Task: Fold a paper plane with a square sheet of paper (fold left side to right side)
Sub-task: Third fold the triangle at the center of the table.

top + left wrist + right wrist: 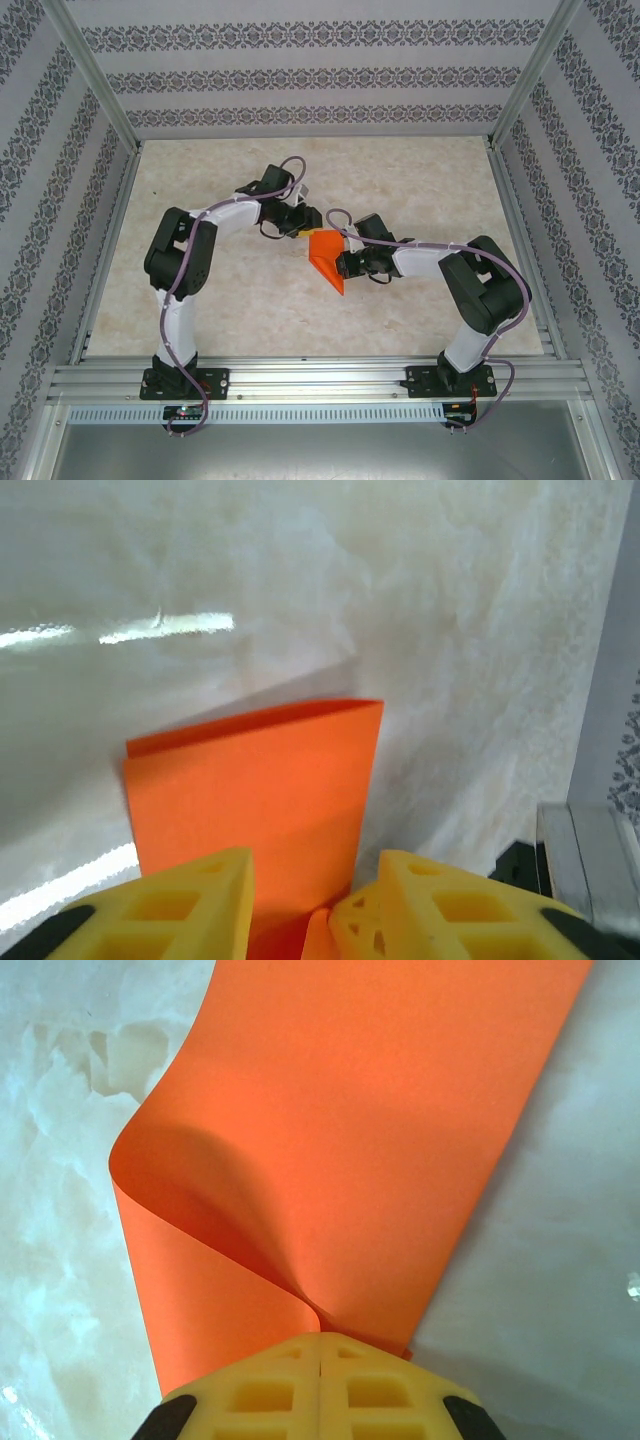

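The pale marbled table [230,300] lies under both arms, which bend inward so that their wrists meet over its middle. The square sheet of paper [327,260], bright orange, sits between the two grippers, doubled over on itself.

In the right wrist view the square sheet of paper [350,1140] spreads away ahead of the right gripper [320,1350]. Its upper layer curls over in a loose, rounded bend out to the left of the fingers. Both layers run together at the fingertips. The jaws are pressed tight together, pinching the near edge of the paper.

In the left wrist view the doubled sheet [260,790] rises off the table just ahead of the left gripper [315,865], its far end showing one layer over the other. The yellow fingers [190,905] stand apart with a clear gap, the near end of the paper running in between them, unclamped.
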Robot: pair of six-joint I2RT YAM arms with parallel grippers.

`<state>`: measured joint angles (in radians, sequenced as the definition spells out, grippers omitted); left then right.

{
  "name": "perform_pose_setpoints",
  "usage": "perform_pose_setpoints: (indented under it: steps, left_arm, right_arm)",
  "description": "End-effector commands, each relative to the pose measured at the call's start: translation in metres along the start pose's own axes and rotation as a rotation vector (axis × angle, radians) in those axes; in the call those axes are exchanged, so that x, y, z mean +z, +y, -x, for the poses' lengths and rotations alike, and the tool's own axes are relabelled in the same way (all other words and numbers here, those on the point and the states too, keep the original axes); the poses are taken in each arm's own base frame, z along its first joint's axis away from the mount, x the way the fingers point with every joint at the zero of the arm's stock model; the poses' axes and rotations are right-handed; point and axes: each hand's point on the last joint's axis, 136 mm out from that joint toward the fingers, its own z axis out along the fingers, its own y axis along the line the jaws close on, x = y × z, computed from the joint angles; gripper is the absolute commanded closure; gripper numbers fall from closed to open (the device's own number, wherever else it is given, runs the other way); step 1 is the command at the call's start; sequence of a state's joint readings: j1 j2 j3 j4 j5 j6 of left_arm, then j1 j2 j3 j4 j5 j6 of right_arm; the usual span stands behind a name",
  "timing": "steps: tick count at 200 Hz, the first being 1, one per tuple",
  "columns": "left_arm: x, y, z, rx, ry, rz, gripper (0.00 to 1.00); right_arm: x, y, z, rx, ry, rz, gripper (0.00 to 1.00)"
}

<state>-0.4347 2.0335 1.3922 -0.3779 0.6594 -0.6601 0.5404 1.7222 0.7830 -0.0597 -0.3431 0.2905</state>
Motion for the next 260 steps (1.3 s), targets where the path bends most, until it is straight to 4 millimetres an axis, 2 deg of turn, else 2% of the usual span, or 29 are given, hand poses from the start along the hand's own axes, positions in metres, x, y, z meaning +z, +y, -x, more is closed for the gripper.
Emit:
perform_pose_setpoints:
  steps: [1,16,44,70,99,141,173,260]
  left_arm:
    - [-0.013,-0.024,-0.014,0.026,0.003,-0.112,0.69]
    - [-0.014,-0.030,-0.027,0.020,0.013,-0.151,0.73]
    - [-0.009,-0.043,-0.049,0.031,0.045,-0.174,0.74]
    - [0.005,-0.040,-0.063,0.000,0.057,-0.165,0.74]
    - [0.018,-0.029,-0.067,-0.033,0.058,-0.136,0.74]
    - [0.031,-0.022,-0.074,-0.039,0.079,-0.114,0.75]
    - [0.034,-0.003,-0.079,-0.050,0.082,-0.040,0.75]
    - [0.039,0.029,-0.091,-0.069,0.089,0.062,0.75]
  right_arm:
    - [0.009,-0.017,-0.028,0.030,0.095,-0.049,0.99]
    - [0.009,-0.016,-0.028,0.031,0.097,-0.049,0.99]
    - [0.009,-0.017,-0.028,0.028,0.098,-0.051,0.99]
    - [0.010,-0.017,-0.027,0.027,0.097,-0.054,0.98]
    - [0.009,-0.016,-0.026,0.022,0.100,-0.053,0.98]
    - [0.009,-0.016,-0.027,0.017,0.106,-0.059,0.98]
    - [0.010,-0.016,-0.027,0.017,0.108,-0.060,0.98]
    - [0.011,-0.017,-0.028,0.012,0.116,-0.063,0.98]
